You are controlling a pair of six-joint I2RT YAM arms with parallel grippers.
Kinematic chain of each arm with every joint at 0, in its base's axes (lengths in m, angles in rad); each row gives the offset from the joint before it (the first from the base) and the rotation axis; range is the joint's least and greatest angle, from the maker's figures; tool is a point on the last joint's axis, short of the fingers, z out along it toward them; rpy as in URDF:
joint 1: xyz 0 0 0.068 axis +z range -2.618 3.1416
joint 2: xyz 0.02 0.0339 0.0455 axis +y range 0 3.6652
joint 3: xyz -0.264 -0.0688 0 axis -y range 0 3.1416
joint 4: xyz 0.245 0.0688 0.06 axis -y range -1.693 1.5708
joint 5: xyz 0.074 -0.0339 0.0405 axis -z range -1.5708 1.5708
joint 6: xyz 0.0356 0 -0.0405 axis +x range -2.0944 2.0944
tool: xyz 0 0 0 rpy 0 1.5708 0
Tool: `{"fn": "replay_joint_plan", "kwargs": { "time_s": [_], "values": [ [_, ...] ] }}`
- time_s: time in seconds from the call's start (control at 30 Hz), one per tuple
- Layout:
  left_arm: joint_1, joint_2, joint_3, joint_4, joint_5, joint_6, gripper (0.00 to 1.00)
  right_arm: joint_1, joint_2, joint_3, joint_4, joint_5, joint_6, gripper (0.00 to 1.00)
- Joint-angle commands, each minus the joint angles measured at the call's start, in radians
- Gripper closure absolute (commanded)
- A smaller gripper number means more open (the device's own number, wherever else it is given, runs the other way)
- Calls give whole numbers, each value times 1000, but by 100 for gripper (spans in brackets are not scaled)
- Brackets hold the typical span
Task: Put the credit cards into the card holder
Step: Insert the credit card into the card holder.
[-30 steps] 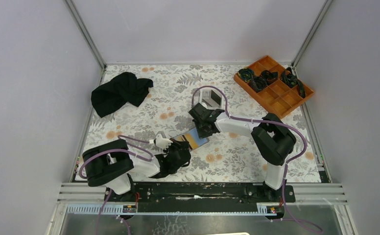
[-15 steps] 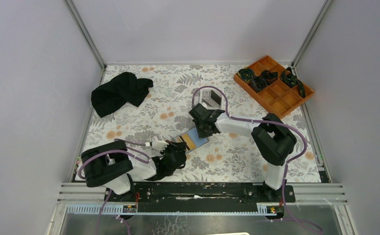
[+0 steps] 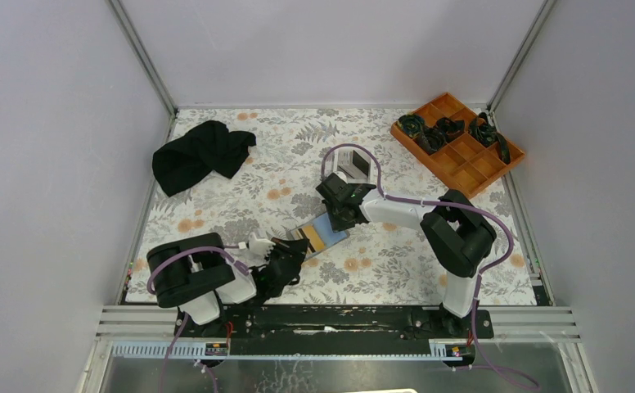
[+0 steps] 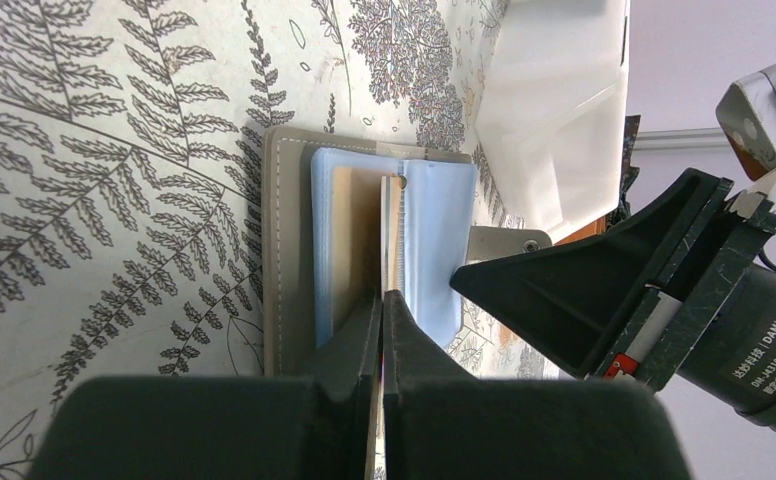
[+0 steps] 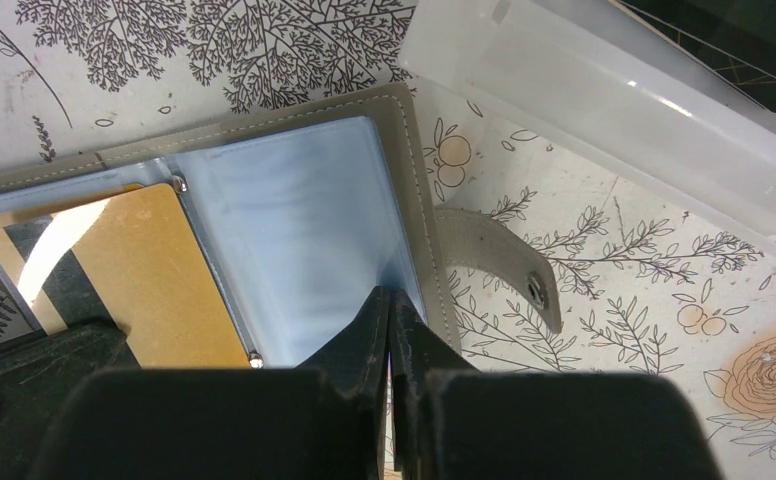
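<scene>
One orange-gold card point(image 5: 154, 270) in card holder point(image 5: 304, 220), lower corner unseen.

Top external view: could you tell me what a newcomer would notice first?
The open grey card holder with pale blue pockets lies mid-table, an orange-gold card inside, the shut left gripper and right gripper meeting at it. Then the orange compartment tray far right, the black cloth far left.

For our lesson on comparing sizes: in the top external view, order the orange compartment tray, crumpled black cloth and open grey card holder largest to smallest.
1. Orange compartment tray.
2. Crumpled black cloth, only slightly smaller.
3. Open grey card holder, clearly smallest, though partly hidden.
</scene>
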Motion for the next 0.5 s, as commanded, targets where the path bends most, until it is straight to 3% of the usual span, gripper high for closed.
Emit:
{"fn": "replay_joint_plan", "kwargs": {
  "time_s": [0.0, 0.47],
  "values": [
    [12, 24, 1, 34, 21, 69, 100, 4, 40, -43, -22, 2, 7, 97],
    [27, -6, 57, 47, 50, 198, 100, 5, 49, -36, -19, -5, -4, 97]
  ]
}}
